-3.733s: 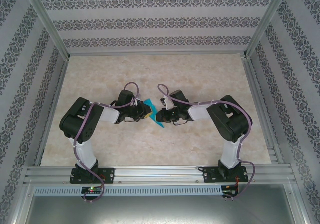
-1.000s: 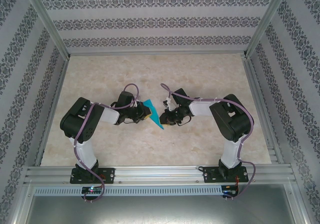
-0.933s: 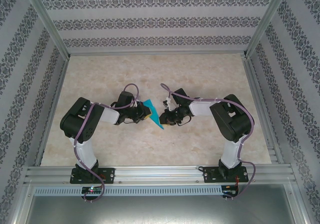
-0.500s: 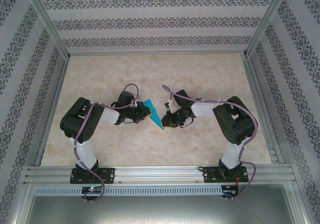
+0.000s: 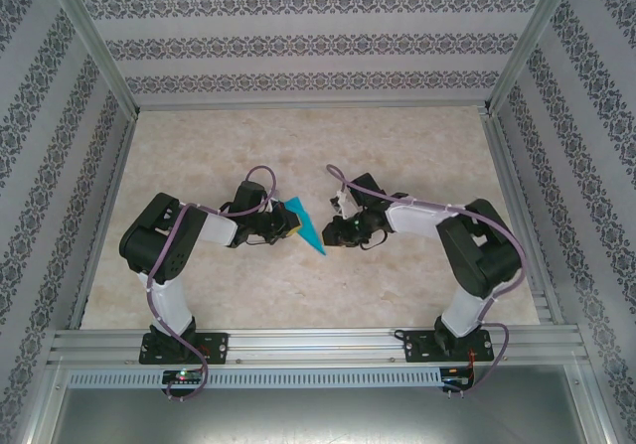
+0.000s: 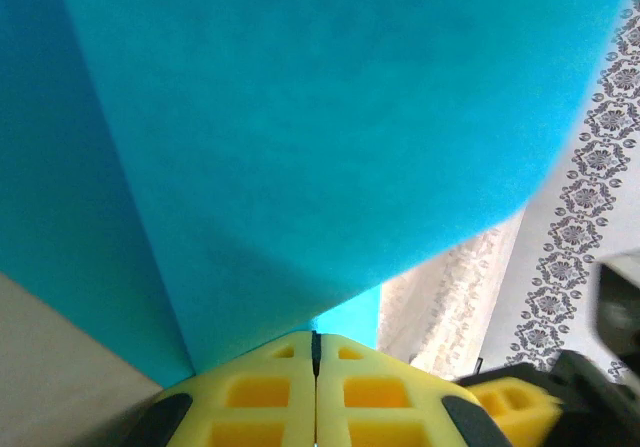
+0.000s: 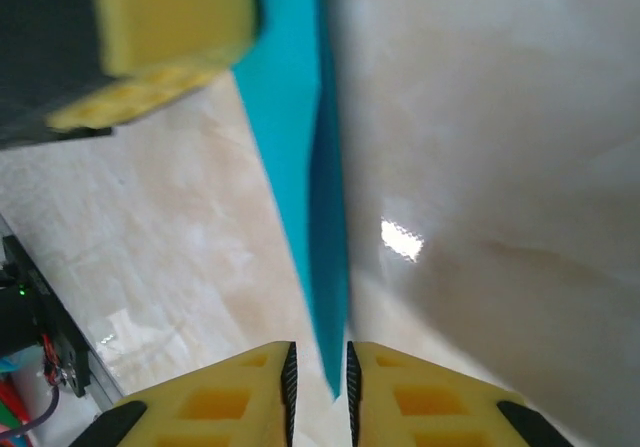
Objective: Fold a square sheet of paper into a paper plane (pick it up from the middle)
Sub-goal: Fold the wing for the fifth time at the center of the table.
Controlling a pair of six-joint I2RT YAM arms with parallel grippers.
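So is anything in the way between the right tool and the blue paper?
Nothing visible is. The right tool is slightly open, and the blue paper reaches the gap with its pointed tip. The left tool is shut on the blue paper.

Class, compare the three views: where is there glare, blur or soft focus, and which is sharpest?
Top external view: sharpest, evenly lit. Left wrist view: the folded teal-blue paper sheet, pinched by the left hand, looks soft and textureless near the lens. Right wrist view: white glare spot on the glossy beige marble-pattern table; that hand's yellow foam finger is blurred.
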